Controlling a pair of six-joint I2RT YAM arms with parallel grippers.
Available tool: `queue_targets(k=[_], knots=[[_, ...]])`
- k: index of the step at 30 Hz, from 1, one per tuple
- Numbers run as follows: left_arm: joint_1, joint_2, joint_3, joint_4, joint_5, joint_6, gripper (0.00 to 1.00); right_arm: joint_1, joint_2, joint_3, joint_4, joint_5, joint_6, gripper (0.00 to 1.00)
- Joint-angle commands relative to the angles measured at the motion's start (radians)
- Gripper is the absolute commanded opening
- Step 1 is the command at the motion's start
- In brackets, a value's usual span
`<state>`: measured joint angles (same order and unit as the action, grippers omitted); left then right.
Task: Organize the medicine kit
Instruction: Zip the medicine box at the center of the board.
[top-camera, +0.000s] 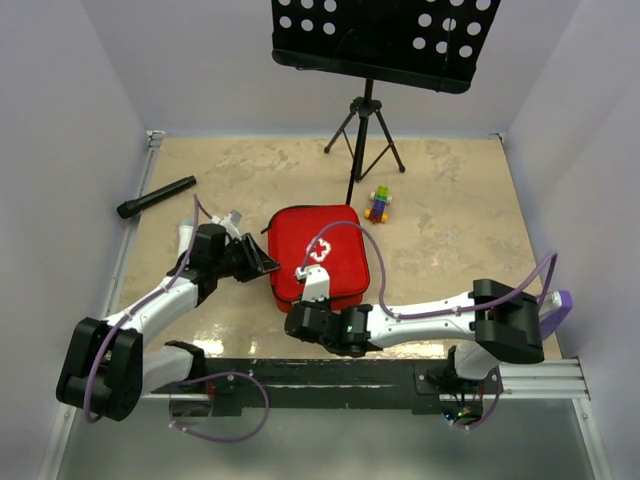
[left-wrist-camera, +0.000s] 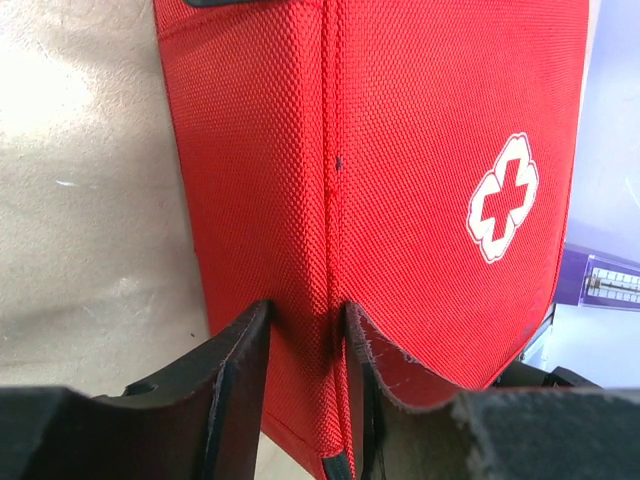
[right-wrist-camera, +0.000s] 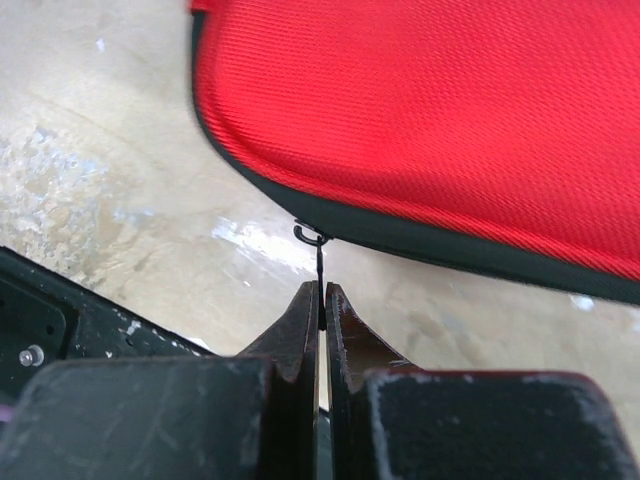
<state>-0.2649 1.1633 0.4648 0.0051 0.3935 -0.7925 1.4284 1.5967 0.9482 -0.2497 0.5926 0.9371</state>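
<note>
The medicine kit (top-camera: 320, 255) is a closed red fabric case with a white cross, lying mid-table. My left gripper (top-camera: 262, 262) is at its left edge; in the left wrist view (left-wrist-camera: 306, 335) its jaws are shut on the case's red seam edge (left-wrist-camera: 330, 200). My right gripper (top-camera: 297, 322) is at the case's near edge. In the right wrist view (right-wrist-camera: 321, 300) its jaws are shut on the thin black zipper pull (right-wrist-camera: 319, 262), which hangs from the black zip band (right-wrist-camera: 420, 240). The case's contents are hidden.
A black flashlight (top-camera: 157, 197) lies at the far left. A small colourful toy (top-camera: 379, 204) sits beyond the case, next to a music stand tripod (top-camera: 365, 135). A black rail (top-camera: 330, 378) runs along the near edge.
</note>
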Motion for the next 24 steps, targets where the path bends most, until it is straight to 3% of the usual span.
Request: queue_targets(k=[1,10,15,17,19,22,24], knots=[[0.019,0.048,0.031,-0.042,-0.217,0.073,0.0,0.021,-0.089,-0.121,-0.181,-0.06,0.166,0.0],[0.058,0.087,0.112,-0.086,-0.22,0.134,0.0,0.017,-0.351,-0.272,-0.237,-0.085,0.338,0.0],[0.085,0.093,0.17,-0.131,-0.231,0.162,0.0,0.02,-0.31,-0.249,-0.139,-0.132,0.188,0.0],[0.087,0.085,0.218,-0.21,-0.239,0.185,0.12,0.021,-0.232,-0.177,-0.135,-0.126,0.122,0.0],[0.087,0.047,0.244,-0.266,-0.242,0.205,0.37,0.02,-0.144,-0.105,-0.114,-0.122,0.054,0.0],[0.087,-0.065,0.229,-0.335,-0.257,0.188,0.65,0.015,-0.013,0.024,-0.08,-0.113,-0.064,0.0],[0.085,-0.152,0.204,-0.376,-0.257,0.171,0.75,-0.022,0.06,0.117,-0.057,-0.115,-0.138,0.0]])
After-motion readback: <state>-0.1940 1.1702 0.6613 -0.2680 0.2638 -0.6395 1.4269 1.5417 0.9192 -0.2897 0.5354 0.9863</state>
